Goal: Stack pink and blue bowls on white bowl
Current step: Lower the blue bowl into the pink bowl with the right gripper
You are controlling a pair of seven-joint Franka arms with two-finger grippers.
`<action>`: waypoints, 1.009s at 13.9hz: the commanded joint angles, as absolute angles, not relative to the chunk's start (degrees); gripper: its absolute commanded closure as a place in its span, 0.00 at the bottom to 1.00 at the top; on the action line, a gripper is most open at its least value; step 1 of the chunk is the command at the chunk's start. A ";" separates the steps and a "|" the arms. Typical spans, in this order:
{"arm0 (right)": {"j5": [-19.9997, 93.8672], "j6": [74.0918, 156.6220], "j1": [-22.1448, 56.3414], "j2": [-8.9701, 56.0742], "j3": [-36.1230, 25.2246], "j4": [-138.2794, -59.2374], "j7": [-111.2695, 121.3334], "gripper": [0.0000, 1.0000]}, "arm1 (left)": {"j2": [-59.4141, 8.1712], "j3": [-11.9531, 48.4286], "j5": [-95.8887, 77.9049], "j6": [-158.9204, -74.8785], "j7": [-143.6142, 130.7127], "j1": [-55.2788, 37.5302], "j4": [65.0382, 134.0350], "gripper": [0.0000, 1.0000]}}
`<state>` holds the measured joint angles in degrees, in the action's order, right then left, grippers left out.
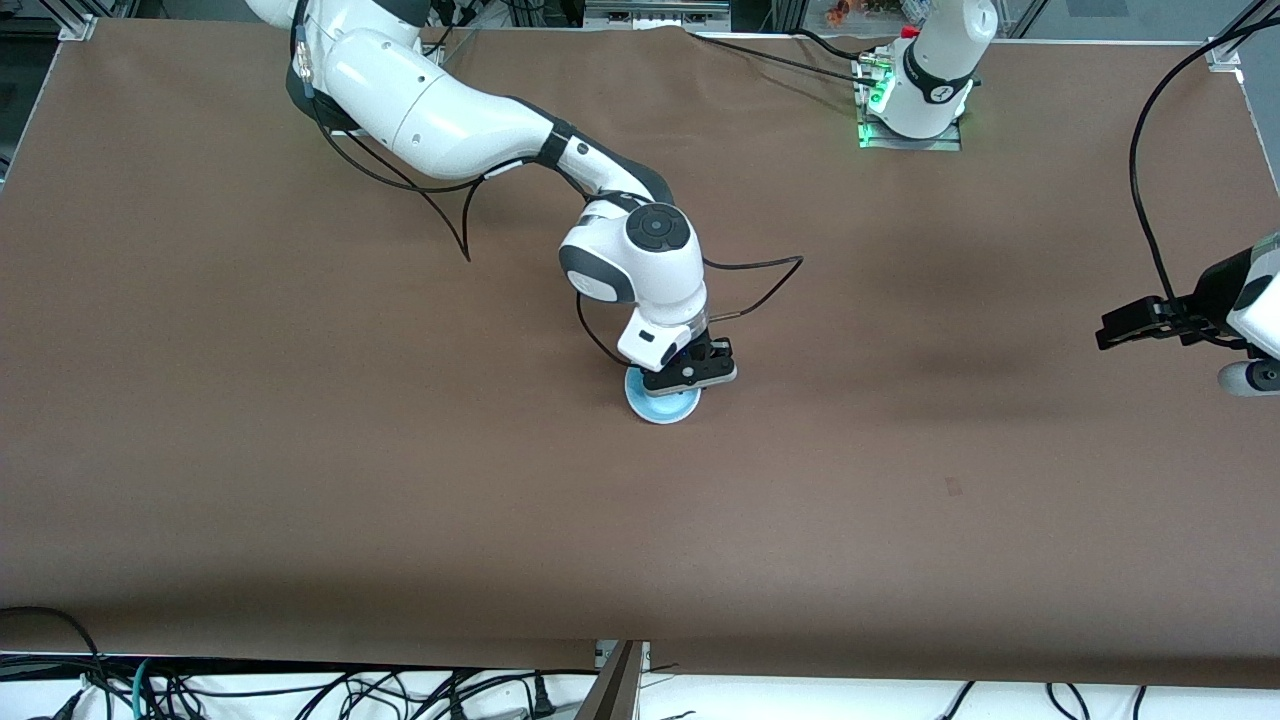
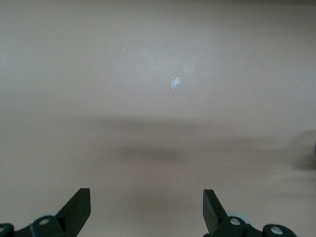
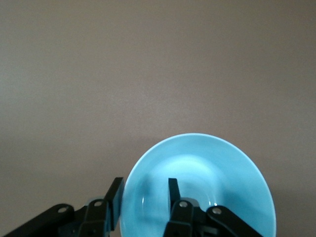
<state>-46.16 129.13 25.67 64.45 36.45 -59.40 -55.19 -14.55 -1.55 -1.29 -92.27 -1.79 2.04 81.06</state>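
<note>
Straddling the blue bowl's (image 3: pixel 197 190) rim with parted jaws, the right gripper (image 3: pixel 143 197) seems mid-release; pink and white bowls aren't visible. The left gripper (image 2: pixel 146 210) waits, released.

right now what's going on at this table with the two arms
The right claw is down at the blue bowl in the middle of the brown table. Its fingers straddle the bowl's rim, one inside and one outside, with a gap showing between them. Whether the blue bowl sits on other bowls cannot be told; no pink or white bowl shows. The left claw waits open over bare table at the left arm's end.
</note>
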 commanded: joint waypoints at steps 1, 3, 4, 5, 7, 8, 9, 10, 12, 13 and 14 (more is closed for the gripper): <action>-46.76 129.64 25.23 64.87 37.18 -58.19 -54.58 0.56 | -15.29 -1.76 -2.64 -90.97 -1.93 2.29 79.10 0.00; -46.67 129.64 23.57 64.42 39.62 -58.10 -54.49 0.57 | -15.29 -1.76 -2.64 -90.97 -1.93 2.29 79.10 0.00; -46.67 129.64 23.21 64.34 40.51 -58.01 -54.49 0.57 | -15.38 -1.76 -2.64 -90.97 -2.02 2.29 79.10 0.00; -46.58 129.64 22.94 64.25 40.69 -57.92 -54.49 0.58 | -15.47 -1.84 -2.64 -90.97 -2.02 2.29 79.01 0.00; -46.58 129.46 22.24 63.90 41.92 -57.83 -54.49 0.62 | -15.47 -1.85 -2.64 -90.97 -2.02 2.29 79.01 0.00; -46.58 129.46 22.24 63.90 41.66 -57.83 -54.49 0.70 | -15.56 -1.93 -2.64 -90.97 -2.02 2.37 79.01 0.00; -46.58 129.38 22.41 64.07 41.31 -57.92 -54.58 0.74 | -15.56 -1.93 -2.64 -90.97 -2.02 2.29 79.01 0.00; -46.67 129.11 22.93 64.25 40.96 -58.18 -54.58 0.78 | -15.56 -1.93 -2.64 -90.97 -2.11 2.29 79.01 0.00; -46.84 129.37 23.46 64.51 39.82 -58.71 -54.58 0.92 | -15.56 -1.93 -2.55 -90.97 -2.11 2.29 78.93 0.00; -46.93 129.46 23.55 64.60 39.47 -58.80 -54.58 0.96 | -15.56 -1.93 -2.64 -90.97 -2.11 2.29 78.93 0.00; -47.02 129.55 23.73 64.86 39.11 -58.80 -54.58 0.96 | -15.56 -1.93 -2.64 -90.97 -2.11 2.29 78.93 0.00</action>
<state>-46.16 129.41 23.35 64.59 39.66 -58.65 -55.13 -14.70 -1.73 -1.30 -92.27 -1.79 2.17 81.01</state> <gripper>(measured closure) 0.930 0.000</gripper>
